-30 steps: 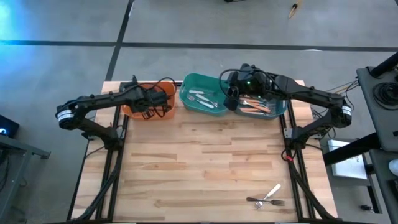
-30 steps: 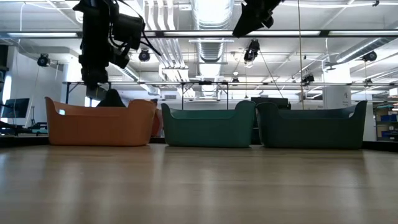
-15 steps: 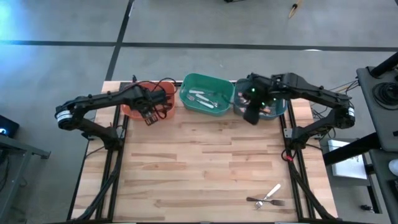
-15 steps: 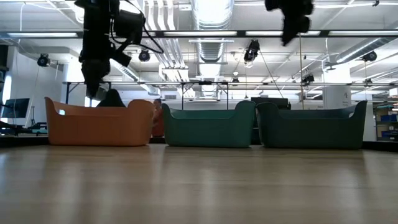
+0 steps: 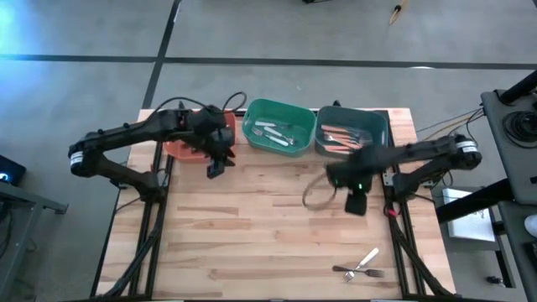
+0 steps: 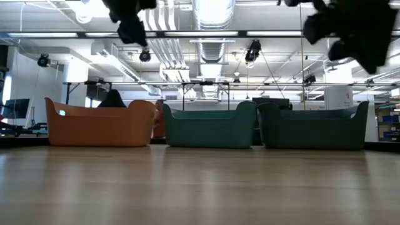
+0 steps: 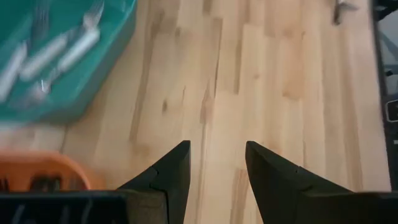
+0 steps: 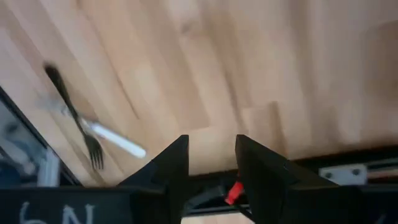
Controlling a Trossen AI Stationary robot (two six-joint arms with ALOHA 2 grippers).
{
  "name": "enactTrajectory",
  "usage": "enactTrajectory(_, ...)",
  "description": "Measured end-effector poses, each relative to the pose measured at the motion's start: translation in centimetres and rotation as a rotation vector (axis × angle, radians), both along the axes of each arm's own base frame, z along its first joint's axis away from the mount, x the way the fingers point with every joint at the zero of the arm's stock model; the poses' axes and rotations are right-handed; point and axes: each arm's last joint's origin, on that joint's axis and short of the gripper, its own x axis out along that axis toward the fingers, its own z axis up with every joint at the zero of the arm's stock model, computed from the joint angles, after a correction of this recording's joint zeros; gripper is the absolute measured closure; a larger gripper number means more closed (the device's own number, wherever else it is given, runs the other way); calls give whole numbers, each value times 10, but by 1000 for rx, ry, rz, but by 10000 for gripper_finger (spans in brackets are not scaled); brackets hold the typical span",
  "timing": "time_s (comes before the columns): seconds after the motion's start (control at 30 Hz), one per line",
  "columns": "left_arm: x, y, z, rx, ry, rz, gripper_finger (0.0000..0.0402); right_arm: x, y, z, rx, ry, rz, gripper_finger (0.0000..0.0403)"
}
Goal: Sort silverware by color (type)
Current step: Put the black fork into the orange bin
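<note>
We see white forks [image 5: 270, 132] in the green bin [image 5: 278, 110], orange forks [image 5: 340, 139] in the teal bin [image 5: 377, 126]; both grippers, left [image 5: 216, 164] and right [image 5: 356, 201], hang open and empty

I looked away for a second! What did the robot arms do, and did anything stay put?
The right gripper left the teal bin and swung out over the table toward the two forks near the front edge. The left gripper pulled off the orange bin onto the wood just in front of it. Both are open and empty. The bins, their forks and the two loose forks stayed put.
</note>
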Motion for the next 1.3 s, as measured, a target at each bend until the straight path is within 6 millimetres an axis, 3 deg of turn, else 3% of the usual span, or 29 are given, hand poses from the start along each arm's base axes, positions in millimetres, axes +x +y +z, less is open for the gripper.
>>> enactTrajectory(0.2,7,-9,16,41,-91,-63,265,0,59,-39,201,-63,105,280)
enactTrajectory(0.47,9,-20,18,52,-102,-119,265,0,128,-53,271,-378,229,280)
enactTrajectory(0.6,11,-28,18,43,-104,-142,265,-11,147,-57,226,-416,277,280)
enactTrajectory(0.87,19,-45,24,-15,-177,-128,265,-25,188,-81,202,-320,326,280)
enactTrajectory(1.03,22,-57,27,-46,-215,-136,265,-22,215,-86,187,-316,370,280)
enactTrajectory(1.3,25,-72,30,-82,-250,-155,265,-12,243,-121,104,-238,421,280)
